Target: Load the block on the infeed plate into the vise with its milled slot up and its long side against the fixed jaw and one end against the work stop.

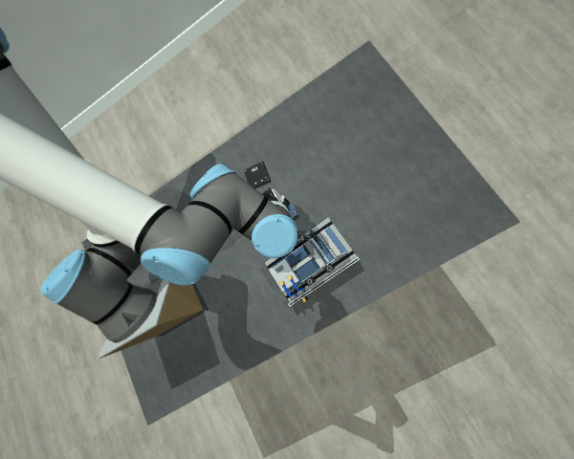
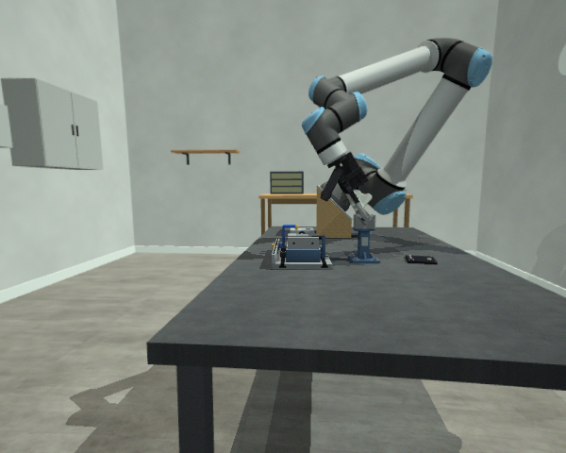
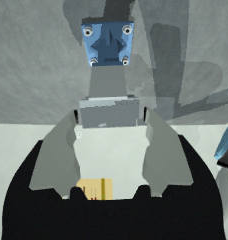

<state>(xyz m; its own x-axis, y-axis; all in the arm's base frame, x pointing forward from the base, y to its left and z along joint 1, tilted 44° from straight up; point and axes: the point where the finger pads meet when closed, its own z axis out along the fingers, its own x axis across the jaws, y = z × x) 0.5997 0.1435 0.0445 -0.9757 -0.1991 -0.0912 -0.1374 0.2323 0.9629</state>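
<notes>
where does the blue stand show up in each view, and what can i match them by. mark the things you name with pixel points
Top: the blue stand (image 1: pixel 293 212) (image 2: pixel 364 242) (image 3: pixel 108 45), just above centre
Exterior: right of centre, slightly below mid-height
Wrist: near the top, about mid-width
Shared landmark: the gripper (image 1: pixel 282 201) (image 2: pixel 363 210) (image 3: pixel 110 109)

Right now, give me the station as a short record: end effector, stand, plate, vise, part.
end effector: open, tilted, fingertips either side of the grey block-shaped top
stand: blue metal pedestal beneath that top
plate: flat black square plate, no block on it
vise: grey-and-blue metal vise, beside the pedestal
part: cannot be told apart from the stand's top
</notes>
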